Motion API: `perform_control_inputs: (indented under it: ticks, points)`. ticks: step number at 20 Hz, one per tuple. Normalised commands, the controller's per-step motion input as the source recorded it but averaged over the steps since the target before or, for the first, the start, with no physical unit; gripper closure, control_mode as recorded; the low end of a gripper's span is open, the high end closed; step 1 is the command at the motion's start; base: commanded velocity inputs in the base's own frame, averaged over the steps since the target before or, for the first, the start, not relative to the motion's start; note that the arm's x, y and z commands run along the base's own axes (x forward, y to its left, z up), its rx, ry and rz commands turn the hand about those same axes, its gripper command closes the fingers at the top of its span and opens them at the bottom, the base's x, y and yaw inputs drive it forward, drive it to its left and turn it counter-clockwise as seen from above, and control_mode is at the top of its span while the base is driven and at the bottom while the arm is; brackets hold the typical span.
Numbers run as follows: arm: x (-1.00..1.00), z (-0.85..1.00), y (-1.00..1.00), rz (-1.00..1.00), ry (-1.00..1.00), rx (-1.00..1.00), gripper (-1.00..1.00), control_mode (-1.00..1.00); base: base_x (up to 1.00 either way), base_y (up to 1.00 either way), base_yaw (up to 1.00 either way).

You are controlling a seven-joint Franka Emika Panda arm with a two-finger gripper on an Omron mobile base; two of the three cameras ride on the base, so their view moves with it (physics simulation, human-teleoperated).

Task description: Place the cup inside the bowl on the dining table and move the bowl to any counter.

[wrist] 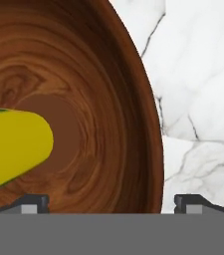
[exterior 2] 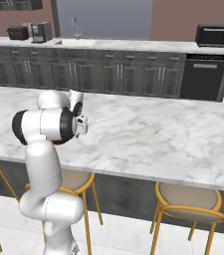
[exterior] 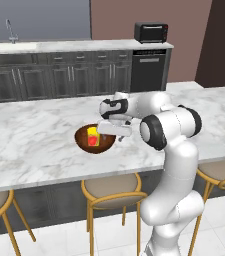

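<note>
The dark wooden bowl [exterior: 84, 141] rests on the marble dining table [exterior: 34, 130], and the yellow cup [exterior: 92, 137] with its red mark lies inside it. My gripper [exterior: 115, 132] hangs low over the bowl's right side, open. In the hand view the bowl [wrist: 93, 74] spreads across the left, with the cup [wrist: 11, 144] lying tilted at the far left. The gripper [wrist: 112, 201] straddles the rim: one fingertip [wrist: 31, 201] is over the bowl's inside and the other is over the table [wrist: 203, 99]. Nothing is held.
Gold-framed stools [exterior: 113, 190] line the table's near edge. Behind it runs the counter [exterior: 84, 46] over dark cabinets, with a sink faucet [exterior: 9, 30] and a black toaster oven [exterior: 151, 32]. The right base view also has the counter [exterior 2: 133, 45] and a coffee machine [exterior 2: 41, 32].
</note>
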Motion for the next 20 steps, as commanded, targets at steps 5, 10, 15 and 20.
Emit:
perform_control_inputs:
  ticks: [5,10,15,20]
  points:
    - [0.00,-0.01,0.00,0.00,0.01,0.00,-1.00,-1.00,0.00,0.00,0.00]
    - [0.00,0.00,0.00,0.00,0.00,0.00,1.00,-1.00,0.00,0.00,0.00]
    - [0.00,0.00,0.00,0.00,0.00,0.00,1.00,-1.00,0.00,0.00,0.00]
    - [0.00,0.00,0.00,0.00,0.00,0.00,1.00,-1.00,0.00,0.00,0.00]
